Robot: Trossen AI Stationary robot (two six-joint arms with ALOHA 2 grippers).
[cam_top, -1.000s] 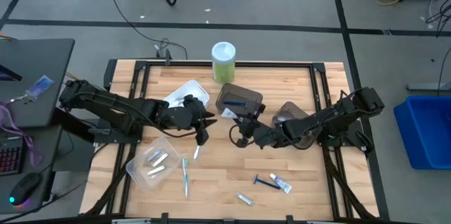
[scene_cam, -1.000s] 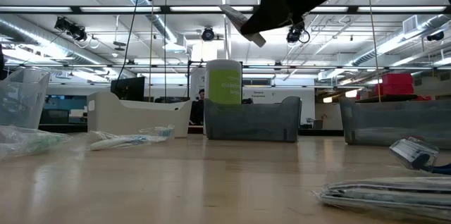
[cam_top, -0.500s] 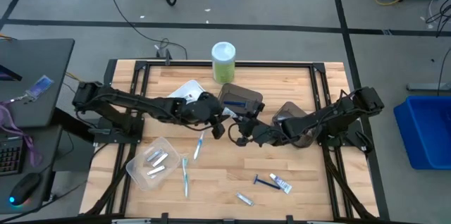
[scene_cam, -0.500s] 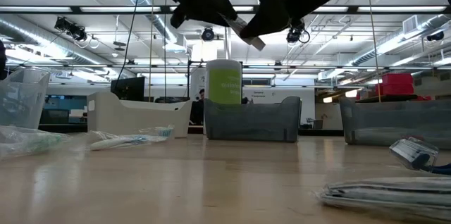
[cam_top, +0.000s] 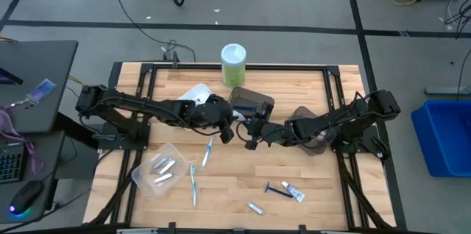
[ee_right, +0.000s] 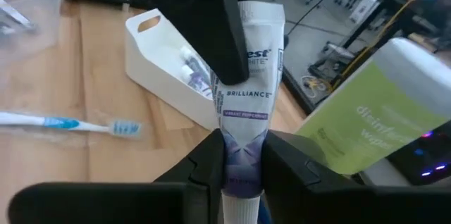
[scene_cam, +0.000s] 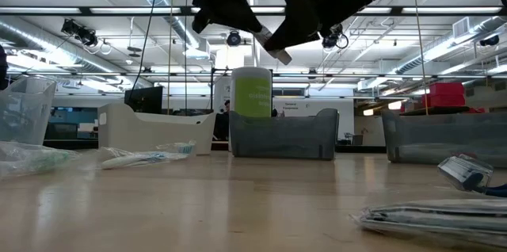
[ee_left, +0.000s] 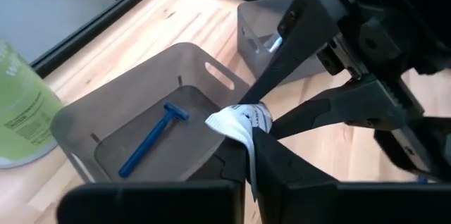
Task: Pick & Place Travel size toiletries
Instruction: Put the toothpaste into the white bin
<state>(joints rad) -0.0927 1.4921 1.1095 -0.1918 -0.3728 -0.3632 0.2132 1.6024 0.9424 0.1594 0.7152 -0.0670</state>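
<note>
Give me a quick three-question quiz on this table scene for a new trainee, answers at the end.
1. True or false: the toothpaste tube lies flat on the table.
2. What lies in the dark bin next to the green canister? A) a toothbrush B) a blue razor C) a silver tube
3. Fill in: the tube is pinched by ___ grippers.
Key: 1 false, it is held in the air between the left gripper and the right gripper. 2 B. 3 both.
</note>
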